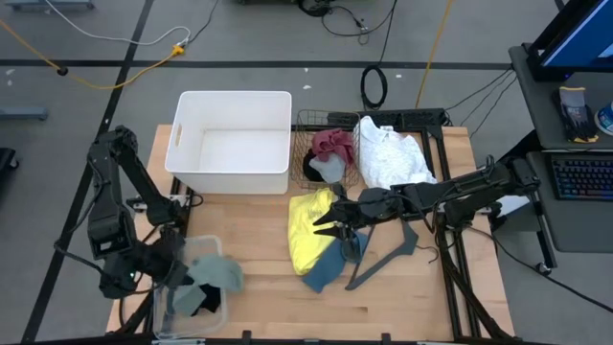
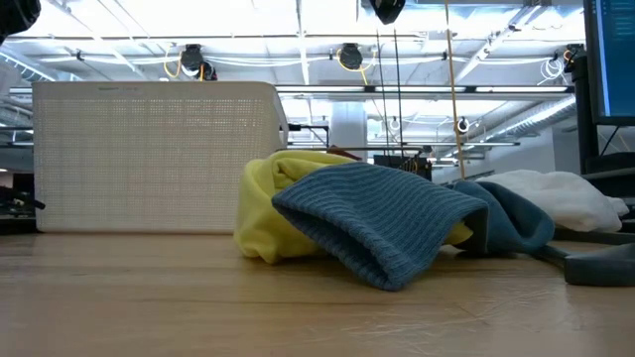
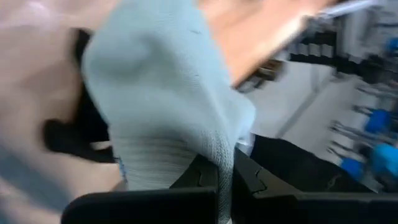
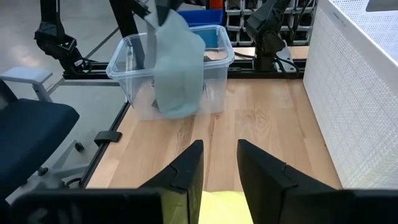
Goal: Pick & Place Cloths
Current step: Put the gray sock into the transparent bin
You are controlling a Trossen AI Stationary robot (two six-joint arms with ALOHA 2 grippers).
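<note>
Grey-green cloth (image 3: 163, 106) hangs lengthwise, pinched in left tool (image 3: 225, 180); right tool (image 4: 220, 163) — spread — above yellow cloth (image 1: 308, 230).

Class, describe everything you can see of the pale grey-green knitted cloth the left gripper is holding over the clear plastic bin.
The pale grey-green knitted cloth is soft, ribbed fabric that looks like a sock. It hangs limp and folded from the left gripper, whose fingers are shut on it. It dangles at the clear plastic bin at the table's front left corner, its lower end hanging free. A black cloth lies in the bin beneath it. From above it shows as a crumpled grey-green patch.
</note>
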